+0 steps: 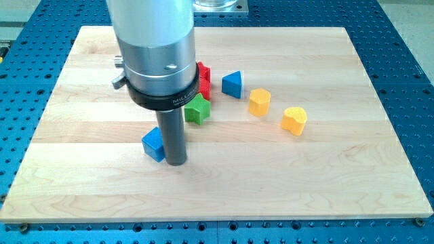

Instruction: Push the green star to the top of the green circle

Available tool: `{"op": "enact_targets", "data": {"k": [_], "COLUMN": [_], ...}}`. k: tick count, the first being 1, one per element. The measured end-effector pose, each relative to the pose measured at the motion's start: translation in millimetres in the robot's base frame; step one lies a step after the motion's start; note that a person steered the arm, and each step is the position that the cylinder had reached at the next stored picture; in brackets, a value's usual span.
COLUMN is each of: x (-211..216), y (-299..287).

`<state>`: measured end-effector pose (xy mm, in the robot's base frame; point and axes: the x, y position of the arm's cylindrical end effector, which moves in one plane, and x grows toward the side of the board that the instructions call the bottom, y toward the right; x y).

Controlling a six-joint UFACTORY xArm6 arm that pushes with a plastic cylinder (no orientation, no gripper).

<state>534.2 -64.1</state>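
Note:
The green star (199, 110) lies near the board's middle, just right of my rod and partly behind the arm's body. My tip (176, 163) rests on the board below and left of the star. It touches or nearly touches the right side of a blue block (153, 144). No green circle shows; the arm's wide silver body (154, 47) hides the board behind it.
A red block (203, 76) sits just above the green star, partly behind the arm. To the right lie a blue triangle (232, 84), a yellow hexagon (259, 102) and a yellow heart (294, 120). The wooden board (325, 176) lies on a blue perforated table.

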Motion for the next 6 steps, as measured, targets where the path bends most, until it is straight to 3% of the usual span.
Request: {"op": "enact_targets", "data": {"k": [2, 4, 5, 6], "x": [-41, -44, -61, -80], "y": [67, 31, 83, 88]}}
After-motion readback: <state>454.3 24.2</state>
